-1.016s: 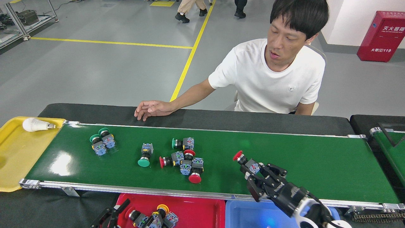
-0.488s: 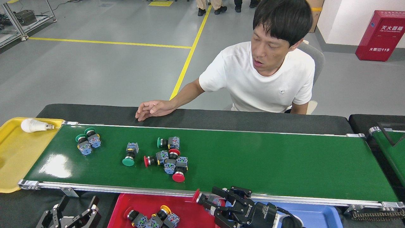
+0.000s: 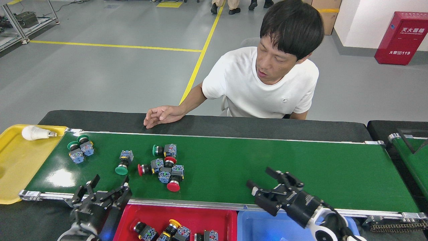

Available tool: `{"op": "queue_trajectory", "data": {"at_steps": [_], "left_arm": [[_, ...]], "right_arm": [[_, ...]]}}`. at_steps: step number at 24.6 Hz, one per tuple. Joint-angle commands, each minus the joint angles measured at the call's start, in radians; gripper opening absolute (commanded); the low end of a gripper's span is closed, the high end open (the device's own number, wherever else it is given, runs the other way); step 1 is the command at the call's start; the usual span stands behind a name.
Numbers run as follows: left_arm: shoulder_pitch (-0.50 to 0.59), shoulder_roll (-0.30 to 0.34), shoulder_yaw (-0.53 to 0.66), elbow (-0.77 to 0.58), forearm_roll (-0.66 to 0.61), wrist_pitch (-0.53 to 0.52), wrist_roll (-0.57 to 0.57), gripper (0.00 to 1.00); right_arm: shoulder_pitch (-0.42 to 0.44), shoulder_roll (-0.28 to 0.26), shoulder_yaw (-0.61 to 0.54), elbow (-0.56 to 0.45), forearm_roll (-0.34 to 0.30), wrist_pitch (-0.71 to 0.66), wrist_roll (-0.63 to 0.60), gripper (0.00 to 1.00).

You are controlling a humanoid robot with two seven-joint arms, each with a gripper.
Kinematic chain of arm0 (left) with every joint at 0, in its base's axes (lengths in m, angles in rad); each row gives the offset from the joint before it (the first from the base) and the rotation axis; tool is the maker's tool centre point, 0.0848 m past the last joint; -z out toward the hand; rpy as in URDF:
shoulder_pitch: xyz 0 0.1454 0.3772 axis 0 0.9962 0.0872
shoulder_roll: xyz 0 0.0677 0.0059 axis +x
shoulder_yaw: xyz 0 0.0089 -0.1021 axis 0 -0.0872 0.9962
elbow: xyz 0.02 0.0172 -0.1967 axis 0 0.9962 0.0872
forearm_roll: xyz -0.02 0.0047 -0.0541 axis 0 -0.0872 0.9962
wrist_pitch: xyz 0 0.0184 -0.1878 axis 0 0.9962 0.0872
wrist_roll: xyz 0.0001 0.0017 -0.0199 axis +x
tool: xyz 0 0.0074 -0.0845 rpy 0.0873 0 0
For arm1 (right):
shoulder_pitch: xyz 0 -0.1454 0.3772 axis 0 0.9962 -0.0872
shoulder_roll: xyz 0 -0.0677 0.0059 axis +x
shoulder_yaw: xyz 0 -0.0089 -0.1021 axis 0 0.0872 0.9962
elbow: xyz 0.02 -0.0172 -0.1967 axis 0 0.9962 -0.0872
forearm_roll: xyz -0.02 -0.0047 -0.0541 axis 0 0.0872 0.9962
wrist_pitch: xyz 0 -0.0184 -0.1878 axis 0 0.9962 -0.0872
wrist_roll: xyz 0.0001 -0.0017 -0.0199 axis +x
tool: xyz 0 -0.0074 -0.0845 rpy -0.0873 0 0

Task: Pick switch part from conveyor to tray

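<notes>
Conveyor [image 3: 267, 160] runs left-right across the view, glossy dark green, silver rails. All places given relative to it.

Switch parts on its left half: a pair of green-capped ones [image 3: 80, 150] touching each other near the left end; a single green-capped one [image 3: 123, 163] just right of them; one more green-capped [image 3: 164, 150] toward the far rail; a tight cluster of red-capped ones [image 3: 165, 172] touching each other, the biggest red cap nearest the near rail. Right half of the belt bare.

Right gripper [image 3: 264, 182] hovers over the belt's near edge around mid-length, jaws spread wide, nothing between them. Left gripper [image 3: 103, 189] sits at the near rail toward the left end, jaws also apart and empty, fingers pointing up toward the belt.

Red tray [image 3: 214, 217] just below the near rail, holding several switch parts [image 3: 167, 231] with one yellow cap among them. Blue tray [image 3: 267, 227] touching its right side, partly hidden by the right arm. Yellow tray [image 3: 16, 167] at the left end, a white light bulb [image 3: 36, 133] lying in its far corner.

Person in a white shirt [image 3: 260, 87] seated beyond the far rail, one hand [image 3: 162, 115] flat on the black bench [image 3: 234, 125] edge. Second green belt [image 3: 411, 154] just off the right end.
</notes>
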Motion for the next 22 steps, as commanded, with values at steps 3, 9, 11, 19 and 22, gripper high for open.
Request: {"op": "queue_trajectory", "data": {"at_steps": [3,9,11,19,22], "left_arm": [[-0.125,0.039,-0.051,0.151,-0.065,0.047,0.073,1.00],[-0.240,0.100,-0.099,0.406,-0.082,0.064,0.145,0.67],[-0.258,0.111,-0.097,0.451,-0.080,0.061,0.161,0.54],[-0.245,0.127,-0.092,0.431,0.012,0.044,0.168,0.03],[-0.173,0.146,-0.085,0.297,0.081,0.004,0.168,0.04]], "right_arm": [[0.001,-0.097,-0.059,-0.009,0.006,0.241,-0.124,0.98],[0.113,-0.119,-0.143,-0.011,0.042,0.343,-0.401,0.98],[0.153,-0.120,-0.145,-0.017,0.042,0.343,-0.448,0.98],[0.309,-0.114,-0.179,-0.138,0.039,0.330,-0.497,0.98],[0.350,-0.111,-0.179,-0.164,0.040,0.333,-0.497,0.98]]}}
